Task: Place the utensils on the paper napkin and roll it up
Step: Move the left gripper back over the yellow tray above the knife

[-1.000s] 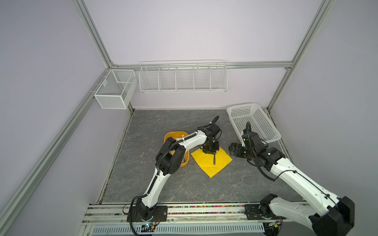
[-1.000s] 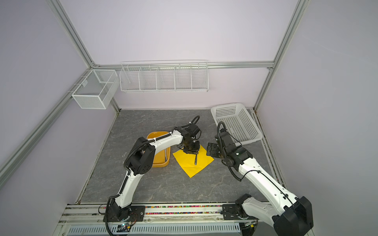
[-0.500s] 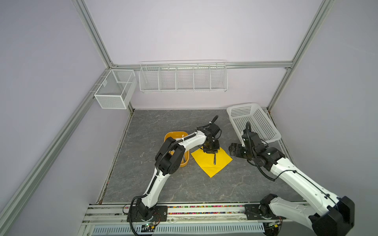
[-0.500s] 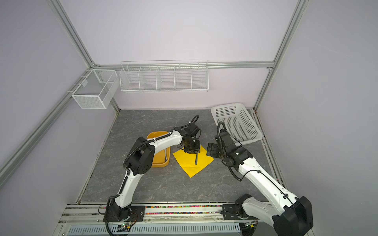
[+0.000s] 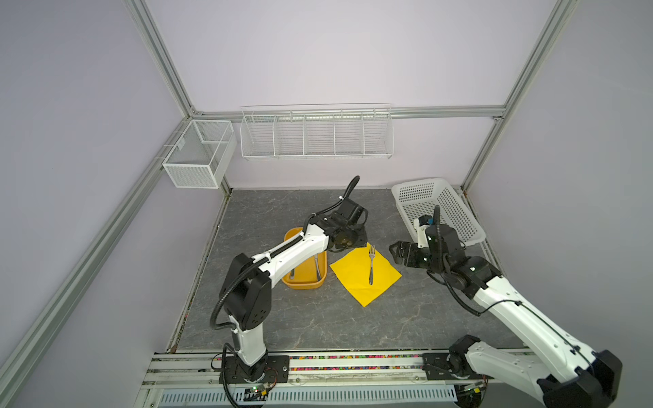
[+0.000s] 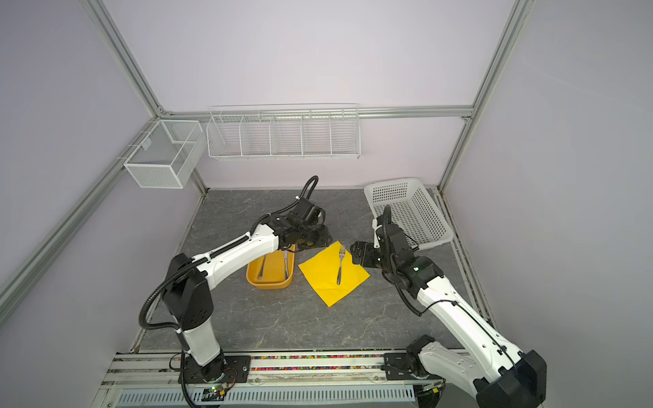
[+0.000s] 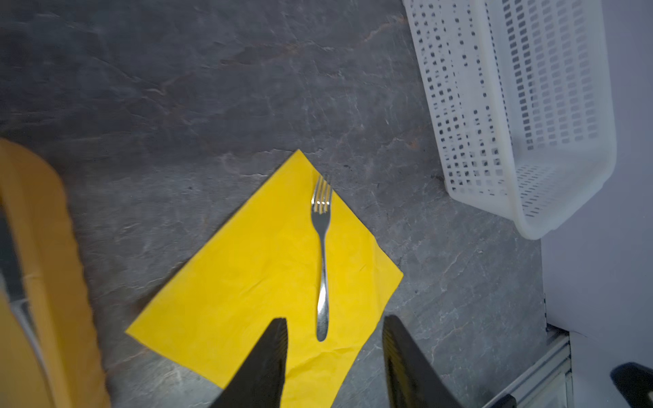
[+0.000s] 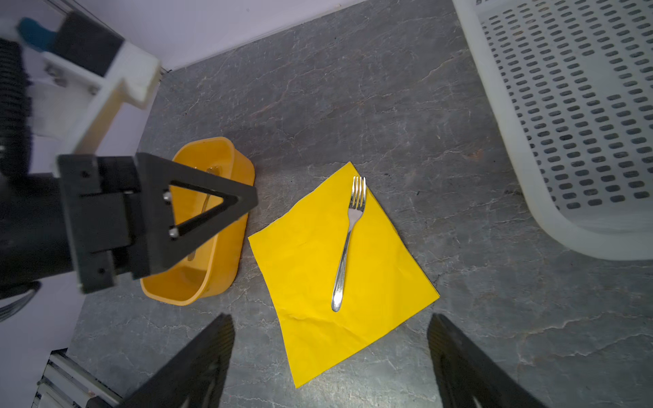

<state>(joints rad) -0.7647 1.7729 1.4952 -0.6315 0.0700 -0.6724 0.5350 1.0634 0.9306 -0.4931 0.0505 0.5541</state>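
Draws the left tool (image 7: 334,319) back since a moment ago, spread and empty, leaving the fork (image 7: 323,254) flat on the napkin (image 7: 247,275). Holds the right tool (image 8: 330,318) spread nearby. Risks shoving fork or thin sheet askew when bringing cutlery (image 6: 262,267) from the tub (image 6: 268,283).

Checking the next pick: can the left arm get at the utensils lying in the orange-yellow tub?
Probably yes: the left hand is open and empty beside the tub, nothing covers the utensils, and only its own forearm overhangs the tub's far end.
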